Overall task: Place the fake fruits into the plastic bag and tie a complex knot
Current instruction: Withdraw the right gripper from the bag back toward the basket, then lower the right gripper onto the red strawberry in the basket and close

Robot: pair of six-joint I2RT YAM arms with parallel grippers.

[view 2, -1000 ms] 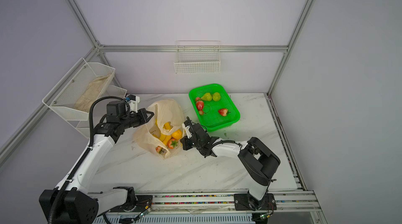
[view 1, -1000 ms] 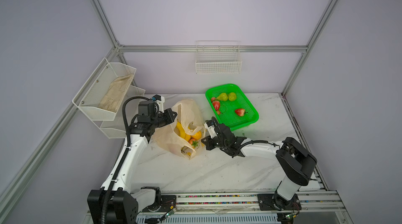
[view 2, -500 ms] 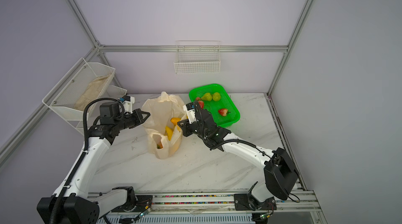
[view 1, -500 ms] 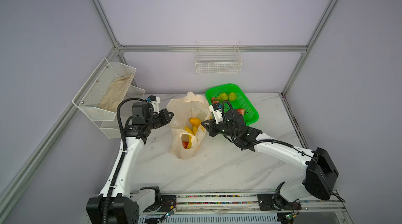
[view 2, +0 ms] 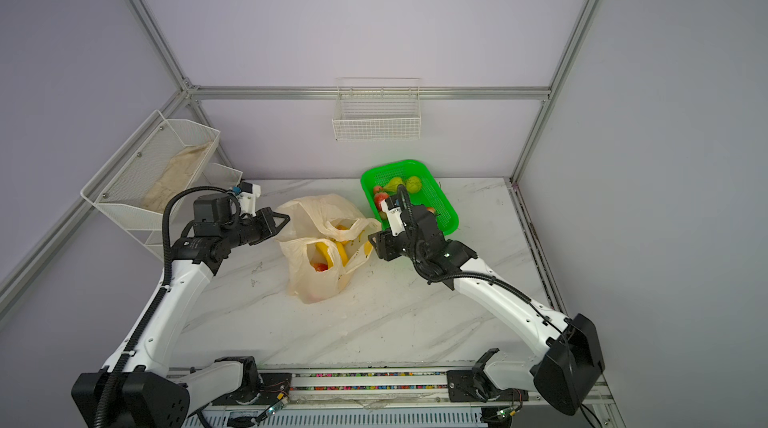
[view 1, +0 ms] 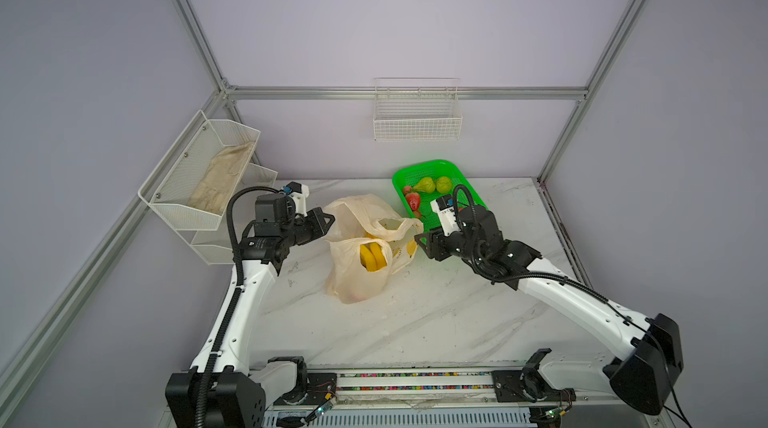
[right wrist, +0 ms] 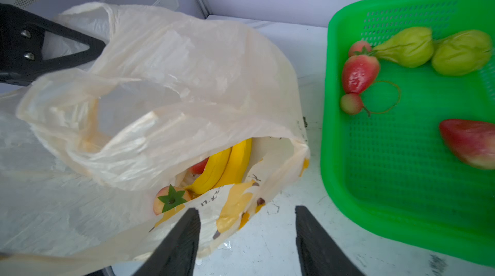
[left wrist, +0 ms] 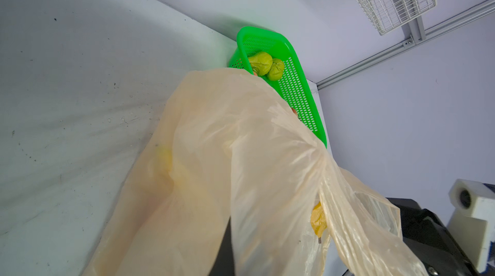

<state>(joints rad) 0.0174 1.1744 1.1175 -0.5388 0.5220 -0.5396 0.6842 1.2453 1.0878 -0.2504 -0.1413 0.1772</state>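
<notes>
The plastic bag (view 1: 357, 280) (view 2: 316, 284) stands upright and open mid-table, cream with printed bananas. Inside it lie a yellow banana bunch (right wrist: 227, 165) (view 1: 372, 257) and a strawberry (right wrist: 171, 199). My left gripper (view 1: 328, 218) (view 2: 284, 220) (right wrist: 104, 44) is shut on the bag's left handle, holding it up; in the left wrist view the bag (left wrist: 241, 154) hides its fingers. My right gripper (right wrist: 246, 210) (view 1: 419, 239) stands open at the bag's right edge, one finger against the printed film. Two green pears (right wrist: 407, 47) (right wrist: 460, 52) and red strawberries (right wrist: 360, 73) (right wrist: 468, 140) lie in the green basket (right wrist: 334, 154).
The green basket (view 1: 457, 172) (view 2: 451, 218) sits at the back right of the marble table, right beside my right gripper. A white wire shelf (view 1: 216, 181) with a cloth hangs on the left wall. A wire basket (view 1: 417, 123) hangs on the back wall.
The bag has stayed in about the same place mid-table. My right gripper opened, let go of the bag's right side and drew back toward the basket. The left grip held.
</notes>
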